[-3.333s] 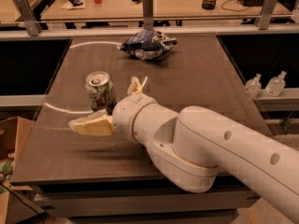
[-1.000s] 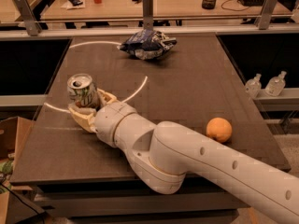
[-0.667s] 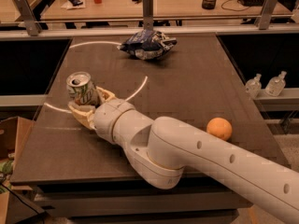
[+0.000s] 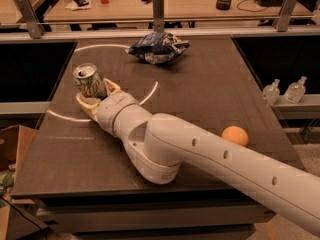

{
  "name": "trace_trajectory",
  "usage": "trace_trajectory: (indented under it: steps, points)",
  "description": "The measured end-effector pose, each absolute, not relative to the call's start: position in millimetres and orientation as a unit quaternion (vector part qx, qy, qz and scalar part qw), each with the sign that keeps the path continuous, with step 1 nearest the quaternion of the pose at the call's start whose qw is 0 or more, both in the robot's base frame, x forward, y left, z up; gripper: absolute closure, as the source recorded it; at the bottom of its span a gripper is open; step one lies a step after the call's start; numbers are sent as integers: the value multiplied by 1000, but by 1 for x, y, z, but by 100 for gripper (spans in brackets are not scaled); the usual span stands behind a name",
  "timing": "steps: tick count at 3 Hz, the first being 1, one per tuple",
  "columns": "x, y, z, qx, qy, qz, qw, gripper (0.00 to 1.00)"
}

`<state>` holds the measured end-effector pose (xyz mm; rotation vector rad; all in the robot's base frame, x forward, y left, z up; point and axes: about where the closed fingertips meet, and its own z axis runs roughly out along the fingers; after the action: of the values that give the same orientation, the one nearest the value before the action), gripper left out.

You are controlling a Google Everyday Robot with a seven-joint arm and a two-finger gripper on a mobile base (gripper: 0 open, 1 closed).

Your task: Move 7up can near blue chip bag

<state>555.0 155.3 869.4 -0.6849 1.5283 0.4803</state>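
Observation:
The 7up can (image 4: 89,81), silver top and white-and-green sides, sits between the cream fingers of my gripper (image 4: 96,92) at the left of the dark table. It leans a little to the left and appears lifted slightly off the surface. My gripper is shut on the can. The blue chip bag (image 4: 157,47), crumpled dark blue with white patches, lies at the far middle of the table, well apart from the can. My white arm runs from the gripper down to the lower right.
A round orange fruit (image 4: 235,135) lies at the right of the table (image 4: 210,89). Two clear bottles (image 4: 285,91) stand on a shelf to the right. A cardboard box (image 4: 10,144) sits left of the table. A metal rail (image 4: 158,6) and a cluttered desk lie behind.
Since 3.3 s ago my gripper closed around the can and the arm swung left, uncovering the orange. Over the last second the can has moved a little toward the back of the table with my gripper.

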Motion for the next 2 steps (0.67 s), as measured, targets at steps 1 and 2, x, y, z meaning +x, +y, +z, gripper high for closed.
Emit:
trace_trajectory:
  steps: [1,2]
  points:
    - [584,155,865,-279,678,174,658,100]
    - [613,153,864,-269,686,144,660,100]
